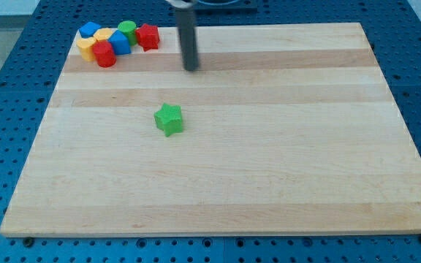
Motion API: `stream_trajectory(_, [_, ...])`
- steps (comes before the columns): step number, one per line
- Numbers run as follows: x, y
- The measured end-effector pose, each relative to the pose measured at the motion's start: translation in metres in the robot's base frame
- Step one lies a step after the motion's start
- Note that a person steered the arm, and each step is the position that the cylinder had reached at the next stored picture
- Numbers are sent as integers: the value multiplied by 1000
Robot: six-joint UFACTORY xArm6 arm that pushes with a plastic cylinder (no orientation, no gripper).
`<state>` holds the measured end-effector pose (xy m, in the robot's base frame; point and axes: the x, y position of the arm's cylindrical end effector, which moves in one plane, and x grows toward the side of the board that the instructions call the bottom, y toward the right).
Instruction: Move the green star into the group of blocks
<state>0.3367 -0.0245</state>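
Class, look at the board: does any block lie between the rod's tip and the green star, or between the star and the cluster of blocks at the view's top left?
Nothing visible does. My tip and the green star have bare board between them, as do the star and the group of blocks.

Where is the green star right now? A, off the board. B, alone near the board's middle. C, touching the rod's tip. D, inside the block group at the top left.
B: the green star sits alone near mid-board, apart from my tip and the group.
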Motion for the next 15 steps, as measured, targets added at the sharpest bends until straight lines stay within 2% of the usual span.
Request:
stream_trajectory(1, [91,35])
stream_trajectory(2, [155,29])
stream_trajectory(4, [121,-39])
stream_trajectory(8, [112,-139])
stream_trajectory(11, [64,-125])
stream_trajectory(13, [2,-104])
stream_trajectory(15, [-24,-143])
